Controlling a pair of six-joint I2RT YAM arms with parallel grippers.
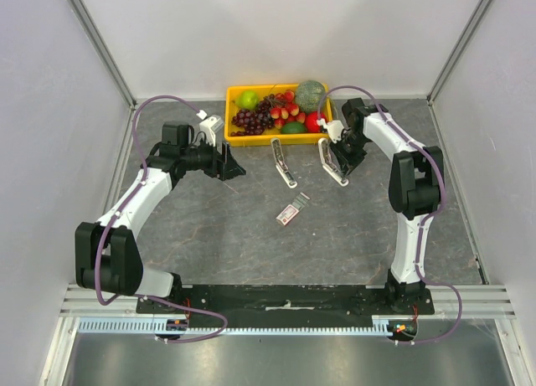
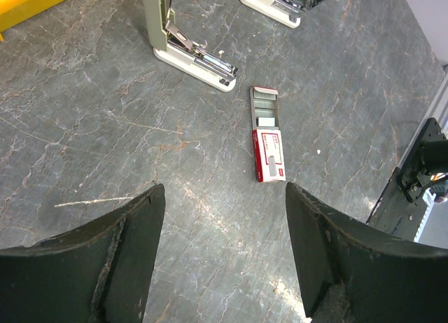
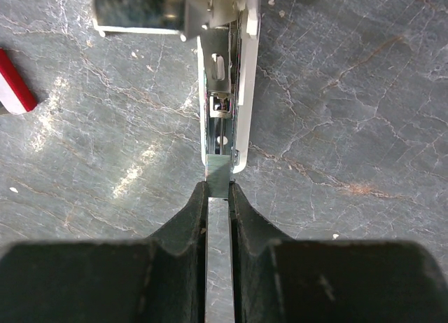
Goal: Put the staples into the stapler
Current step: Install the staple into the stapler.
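Note:
Two white staplers lie open on the table, one in the middle [image 1: 283,162] and one to its right [image 1: 332,162]. The staples box [image 1: 291,211], red and white with its tray slid out, lies nearer the arms. My right gripper [image 1: 339,158] is shut on a silvery strip of staples [image 3: 218,177], whose tip sits at the end of the right stapler's open channel [image 3: 222,106]. My left gripper [image 2: 224,218] is open and empty, hovering left of the middle stapler [image 2: 192,46], with the box [image 2: 268,142] ahead of it.
A yellow basket [image 1: 233,136] of toy fruit stands behind the staplers at the back. White walls enclose the table on three sides. The box's red edge [image 3: 14,85] shows at the left of the right wrist view.

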